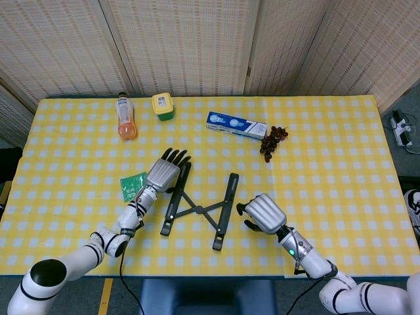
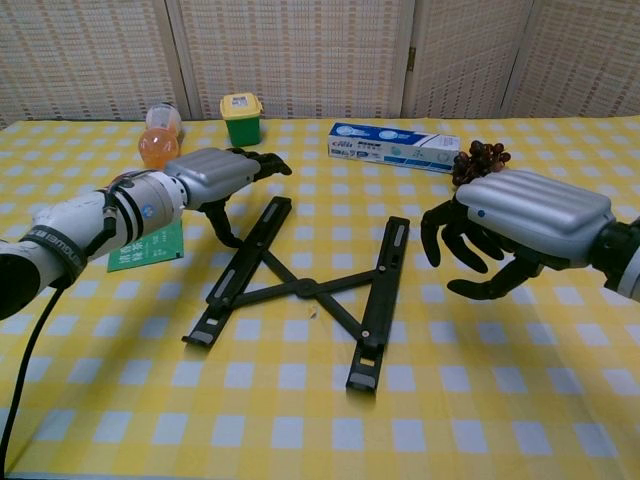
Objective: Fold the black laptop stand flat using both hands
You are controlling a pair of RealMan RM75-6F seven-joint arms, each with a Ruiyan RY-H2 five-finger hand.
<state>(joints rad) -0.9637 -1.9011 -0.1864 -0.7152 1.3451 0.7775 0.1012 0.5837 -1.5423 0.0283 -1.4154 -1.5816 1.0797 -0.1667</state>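
Note:
The black laptop stand [image 1: 200,207] [image 2: 300,287] lies spread on the yellow checked table, two long rails joined by crossed struts. My left hand [image 1: 164,173] [image 2: 215,177] hovers at the far end of the left rail with its fingers apart, very close to the rail; I cannot tell whether it touches. Just right of the right rail, my right hand [image 1: 261,212] [image 2: 515,225] has its fingers curved downward and apart, holding nothing, a small gap away from the rail.
A green card [image 1: 133,186] [image 2: 148,247] lies left of the stand under my left forearm. At the back stand an orange bottle [image 1: 125,117], a yellow-lidded green jar [image 1: 163,105], a blue-and-white box [image 1: 236,125] and dark grapes [image 1: 273,140].

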